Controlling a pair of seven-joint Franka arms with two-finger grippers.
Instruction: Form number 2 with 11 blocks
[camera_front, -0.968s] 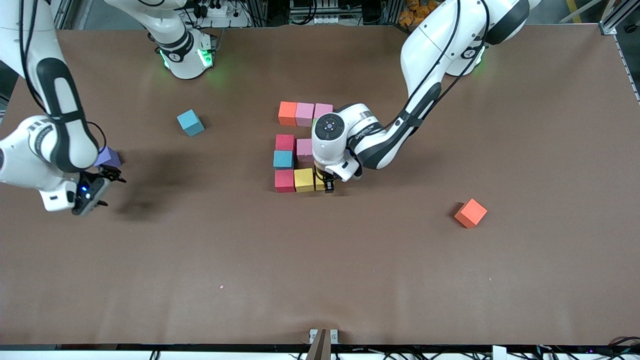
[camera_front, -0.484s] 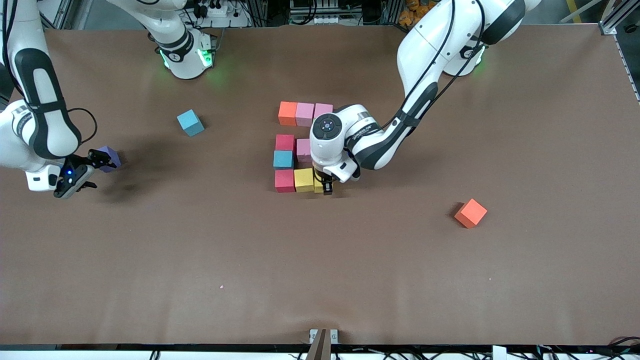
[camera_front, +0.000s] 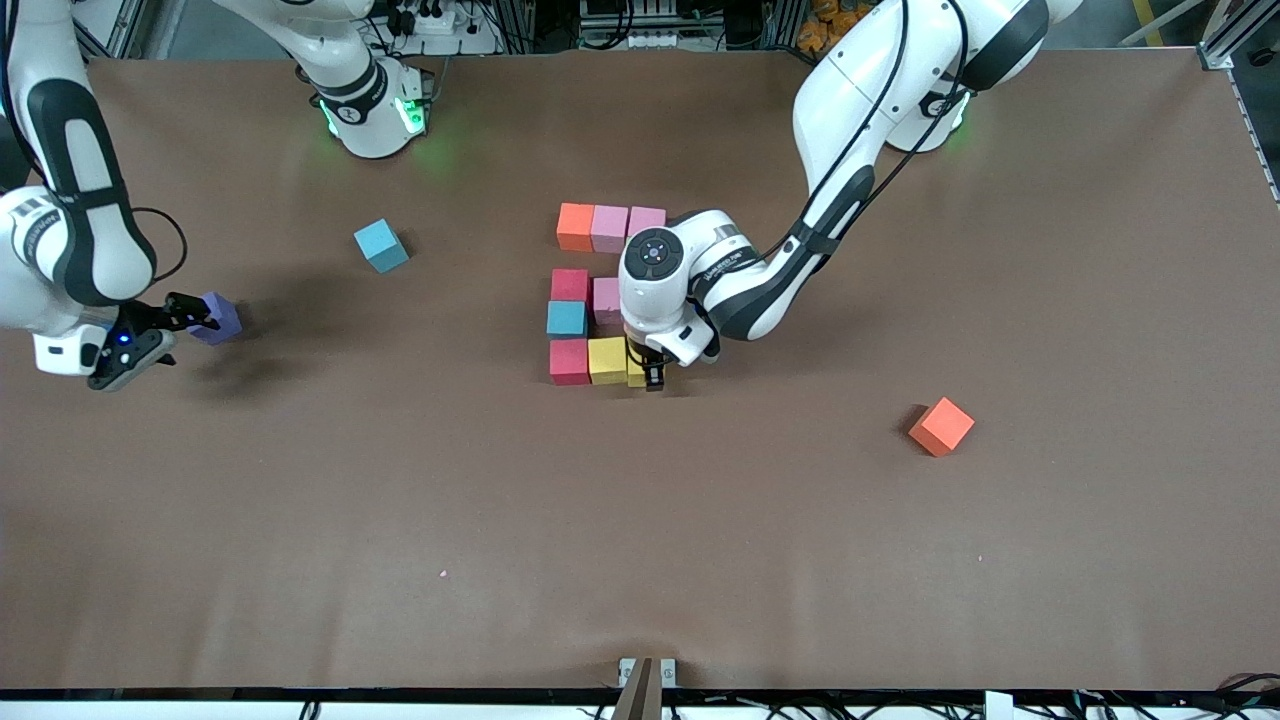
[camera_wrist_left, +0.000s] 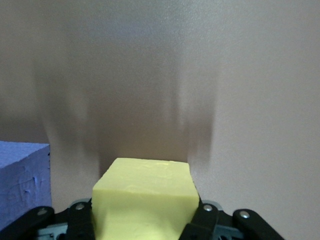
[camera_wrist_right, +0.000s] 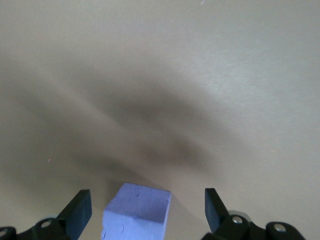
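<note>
The number 2 stands partly built mid-table: an orange block (camera_front: 575, 226) and two pink blocks (camera_front: 609, 228) in the row farthest from the front camera, then a crimson block (camera_front: 570, 285), a pink one (camera_front: 607, 298), a cyan one (camera_front: 566, 318), and a crimson (camera_front: 569, 361) and a yellow block (camera_front: 607, 360) in the nearest row. My left gripper (camera_front: 650, 373) (camera_wrist_left: 145, 222) is shut on a second yellow block (camera_front: 636, 369) (camera_wrist_left: 145, 197) at that row's end. My right gripper (camera_front: 180, 333) (camera_wrist_right: 147, 212) is open, its fingers in the air near a purple block (camera_front: 221, 317) (camera_wrist_right: 136, 212) without touching it.
A loose cyan block (camera_front: 381, 245) lies toward the right arm's end. An orange-red block (camera_front: 941, 426) lies toward the left arm's end, nearer the front camera. A blue-violet block's corner (camera_wrist_left: 22, 187) shows beside the held yellow one in the left wrist view.
My right gripper has swung toward the right arm's end of the table and is now in the air near the purple block. The left gripper has stayed at the yellow block in the row.
</note>
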